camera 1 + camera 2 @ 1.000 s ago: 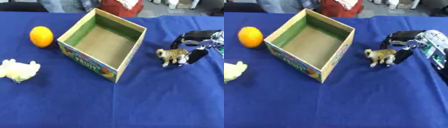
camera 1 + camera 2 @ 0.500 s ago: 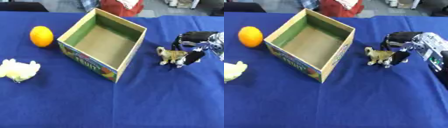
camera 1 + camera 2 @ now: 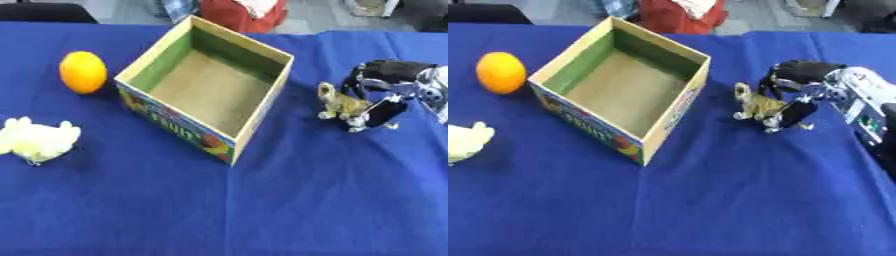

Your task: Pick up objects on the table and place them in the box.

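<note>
The fingers (image 3: 794,75) of the right hand (image 3: 802,87) are curled down around the rear half of a small toy animal (image 3: 756,106), with the thumb (image 3: 796,112) closing on it from the near side. So the hand grips the toy, but the toy's feet seem to be on the blue table (image 3: 710,200); whether it is lifted at all I cannot tell. The toy is tan with darker patches, has four legs, and its head points away from the fingers, toward the box (image 3: 623,85). Its body looks hard and small, so I judge it will lift easily in such a pinch.

Just beyond the toy's head, on the far side from the fingers, stands the cardboard box, open at the top, with green inner walls and a brown floor. Nothing lies inside it that I can see. Further out, past the box, an orange (image 3: 83,71) sits on the table, and nearer to the robot from it lies a pale yellow soft thing (image 3: 37,141), perhaps a plush toy.

The left hand shows in neither view.

By my judgement the task is at its beginning: nothing is placed yet, the first object is being grasped, and two more wait on the other side of the box.
</note>
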`<state>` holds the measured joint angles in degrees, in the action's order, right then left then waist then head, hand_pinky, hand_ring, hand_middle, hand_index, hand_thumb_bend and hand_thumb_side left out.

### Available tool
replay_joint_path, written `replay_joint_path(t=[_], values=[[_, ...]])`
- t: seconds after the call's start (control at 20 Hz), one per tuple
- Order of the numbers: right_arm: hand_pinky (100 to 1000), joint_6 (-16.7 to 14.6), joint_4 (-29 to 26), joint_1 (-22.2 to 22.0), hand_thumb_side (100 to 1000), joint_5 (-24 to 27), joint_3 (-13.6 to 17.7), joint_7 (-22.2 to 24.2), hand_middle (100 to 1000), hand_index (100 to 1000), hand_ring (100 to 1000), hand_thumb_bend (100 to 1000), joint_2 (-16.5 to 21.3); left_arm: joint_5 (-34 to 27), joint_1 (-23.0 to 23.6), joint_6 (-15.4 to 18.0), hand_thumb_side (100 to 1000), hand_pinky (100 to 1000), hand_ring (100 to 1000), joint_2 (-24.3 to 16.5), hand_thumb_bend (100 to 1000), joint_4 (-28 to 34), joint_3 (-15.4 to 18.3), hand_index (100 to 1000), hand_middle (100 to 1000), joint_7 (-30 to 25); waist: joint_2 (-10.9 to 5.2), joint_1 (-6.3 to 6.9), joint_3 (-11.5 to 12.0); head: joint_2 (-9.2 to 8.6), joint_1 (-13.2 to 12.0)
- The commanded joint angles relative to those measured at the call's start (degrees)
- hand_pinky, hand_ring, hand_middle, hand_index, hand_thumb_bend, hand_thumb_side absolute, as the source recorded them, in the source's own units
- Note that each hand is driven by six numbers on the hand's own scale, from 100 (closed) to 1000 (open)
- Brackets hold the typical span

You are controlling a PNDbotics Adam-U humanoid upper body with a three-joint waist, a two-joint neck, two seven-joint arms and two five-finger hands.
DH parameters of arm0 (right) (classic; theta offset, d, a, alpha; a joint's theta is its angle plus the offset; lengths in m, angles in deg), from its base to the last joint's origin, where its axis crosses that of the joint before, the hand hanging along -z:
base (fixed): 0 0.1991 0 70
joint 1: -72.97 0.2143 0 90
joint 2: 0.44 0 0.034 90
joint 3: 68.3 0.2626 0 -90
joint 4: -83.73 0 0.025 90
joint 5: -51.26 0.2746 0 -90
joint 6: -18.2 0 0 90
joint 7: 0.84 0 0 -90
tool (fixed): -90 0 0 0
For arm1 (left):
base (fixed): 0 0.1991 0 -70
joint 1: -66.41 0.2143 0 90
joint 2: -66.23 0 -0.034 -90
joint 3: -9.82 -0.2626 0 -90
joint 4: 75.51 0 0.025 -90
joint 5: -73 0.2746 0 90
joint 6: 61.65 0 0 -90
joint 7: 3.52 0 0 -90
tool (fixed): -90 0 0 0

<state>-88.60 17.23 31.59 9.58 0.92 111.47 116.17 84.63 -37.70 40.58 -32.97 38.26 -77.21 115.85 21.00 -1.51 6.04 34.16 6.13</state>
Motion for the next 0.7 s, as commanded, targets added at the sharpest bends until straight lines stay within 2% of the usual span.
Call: replay_joint_path(t=[0.05,0.1,0.15,0.2,0.7], values=[[527,0.8,-2.8,0.4,160,1.9,1.4,-1.0,345,486,621,100,2.3,0.1,-0.3,-0.1,998,506,718,-0.8,197,0.8,0.5,949,706,0.0,-1.24,0.05,-0.1,-0.45,-0.2],[522,1.1,-3.7,0.3,180,2.3,1.6,-1.2,330,470,614,100,2.6,0.1,-0.3,-0.1,996,506,718,-0.8,198,0.8,0.5,949,706,0.0,-1.29,0.03,-0.1,-0.45,-0.2],[518,1.5,-4.6,0.3,296,2.9,2.0,-1.5,321,458,609,100,2.8,0.1,-0.4,-0.1,995,506,718,-0.8,198,0.8,0.5,949,706,0.0,-1.34,0.01,-0.2,-0.46,-0.2],[515,1.8,-5.5,0.2,206,3.4,2.3,-1.7,314,451,604,100,3.1,0.1,-0.4,-0.1,992,506,718,-0.8,200,0.8,0.5,949,706,0.0,-1.38,-0.02,-0.3,-0.48,-0.2],[480,5.8,-10.7,2.2,221,7.7,4.3,-3.8,198,292,553,100,3.6,0.2,-0.3,-0.1,985,506,717,-1.0,204,0.8,0.5,949,706,0.0,-1.85,-0.42,-0.4,-0.64,-0.2]])
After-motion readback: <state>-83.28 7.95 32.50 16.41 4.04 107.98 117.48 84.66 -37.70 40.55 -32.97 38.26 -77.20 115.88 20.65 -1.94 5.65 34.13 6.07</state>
